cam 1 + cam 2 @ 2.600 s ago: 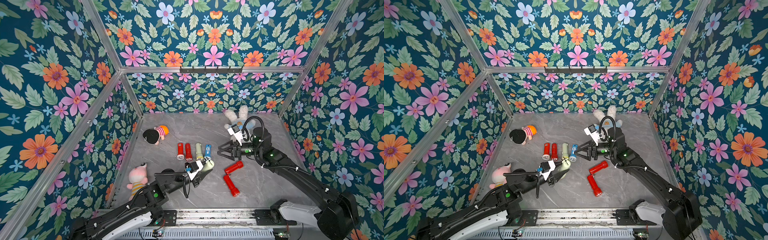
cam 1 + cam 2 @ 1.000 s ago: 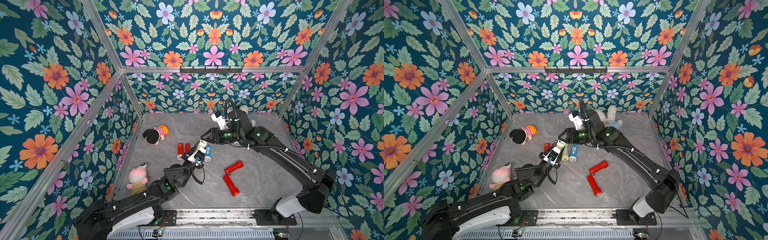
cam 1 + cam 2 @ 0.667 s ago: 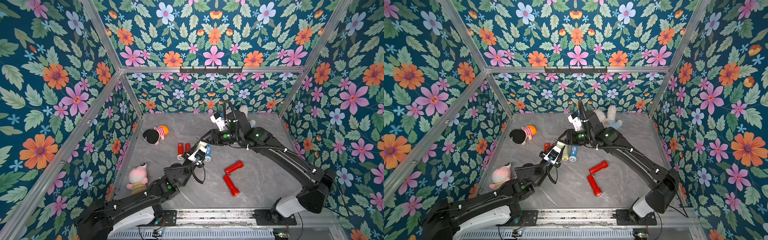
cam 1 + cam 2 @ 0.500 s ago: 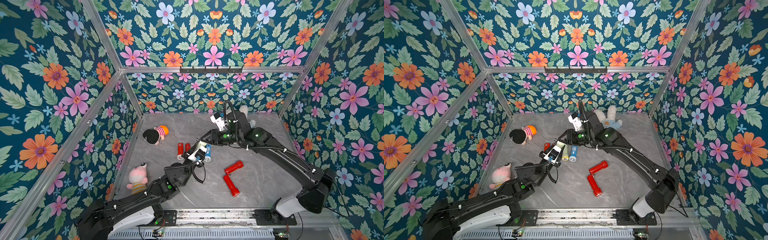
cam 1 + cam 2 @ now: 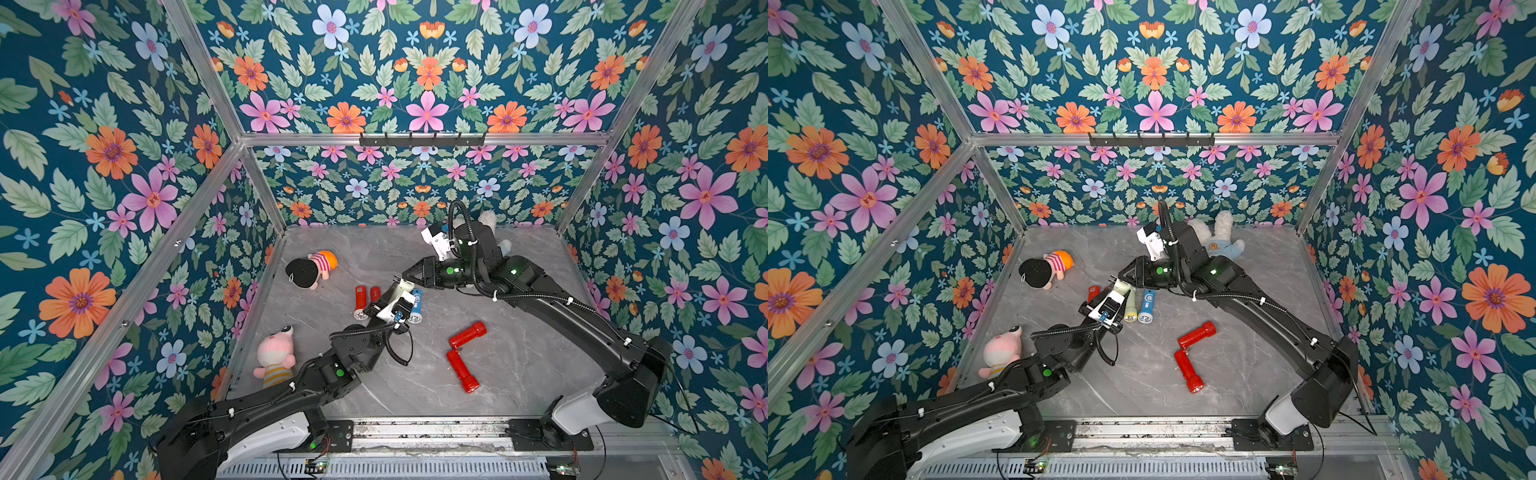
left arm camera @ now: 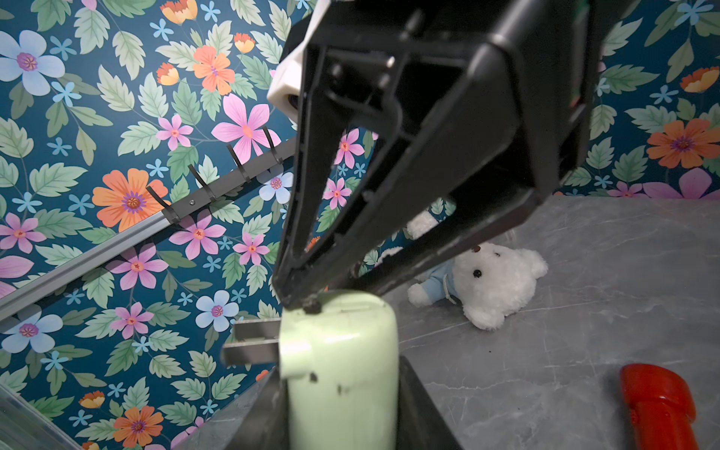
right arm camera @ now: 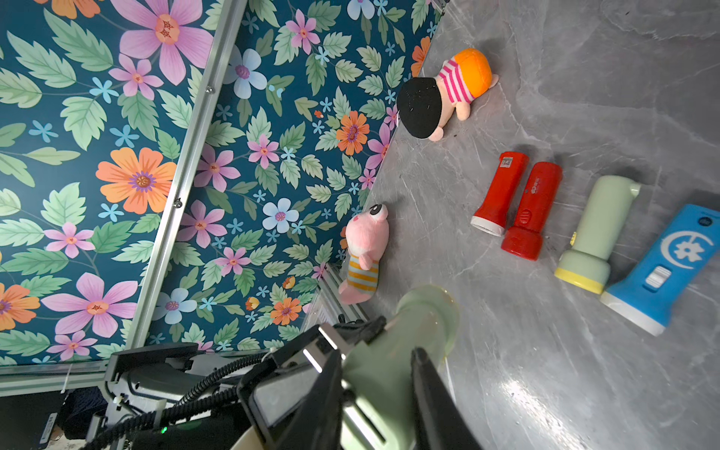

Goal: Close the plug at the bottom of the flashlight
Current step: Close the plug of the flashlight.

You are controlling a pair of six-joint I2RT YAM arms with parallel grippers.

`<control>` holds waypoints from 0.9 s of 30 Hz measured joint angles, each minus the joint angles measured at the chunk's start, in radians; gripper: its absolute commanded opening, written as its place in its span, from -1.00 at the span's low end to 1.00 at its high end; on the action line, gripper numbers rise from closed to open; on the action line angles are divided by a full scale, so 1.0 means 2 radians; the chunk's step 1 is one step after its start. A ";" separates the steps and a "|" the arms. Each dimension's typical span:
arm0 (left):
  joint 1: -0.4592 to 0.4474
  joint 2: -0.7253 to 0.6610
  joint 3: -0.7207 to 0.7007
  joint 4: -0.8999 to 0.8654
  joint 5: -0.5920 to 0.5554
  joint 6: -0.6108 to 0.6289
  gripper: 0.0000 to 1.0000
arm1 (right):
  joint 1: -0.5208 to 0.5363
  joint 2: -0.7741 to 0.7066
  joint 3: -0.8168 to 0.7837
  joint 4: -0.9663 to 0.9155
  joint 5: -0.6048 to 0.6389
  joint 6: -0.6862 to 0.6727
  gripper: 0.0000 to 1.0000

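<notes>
A pale green flashlight [image 5: 402, 287] [image 5: 1120, 287] [image 6: 343, 370] [image 7: 393, 350] hangs tilted above the table, tail end up. My left gripper [image 5: 392, 301] [image 5: 1109, 303] [image 6: 339, 413] is shut on its body. Two metal plug prongs [image 6: 253, 343] stick out sideways near the tail. My right gripper [image 5: 409, 278] [image 5: 1121, 277] [image 7: 378, 374] reaches in from the far right. Its two fingers [image 7: 424, 389] stand against either side of the tail end, one of them beside the prongs.
Two red flashlights [image 5: 360, 299], a green one [image 5: 1130, 305] and a blue one [image 5: 1146, 305] lie in a row under the arms. Two more red ones [image 5: 467, 334] lie mid-table. A black-haired doll [image 5: 309, 270], a pink plush [image 5: 274, 353] and a white bear [image 5: 1217, 241] lie around.
Both arms moved a little closer together over the middle of the table, the left carrying the flashlight. Over the last second my right gripper's jaws narrowed around the tail end.
</notes>
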 measured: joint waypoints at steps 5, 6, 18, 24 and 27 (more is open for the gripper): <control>0.002 0.003 0.001 0.013 -0.004 0.003 -1.00 | 0.000 -0.005 -0.006 0.010 0.001 0.002 -0.26; 0.003 0.005 0.001 0.015 -0.005 0.003 -1.00 | 0.000 -0.006 -0.008 0.011 -0.002 0.002 -0.20; 0.006 0.019 0.010 0.028 -0.022 0.013 -1.00 | 0.000 -0.011 -0.020 0.026 -0.002 0.011 -0.36; 0.010 0.019 0.008 0.032 -0.033 0.017 -1.00 | -0.001 -0.013 -0.029 0.037 -0.002 0.013 -0.53; 0.010 0.018 0.007 0.038 -0.036 0.021 -1.00 | -0.001 -0.017 -0.035 0.048 -0.002 0.014 -0.68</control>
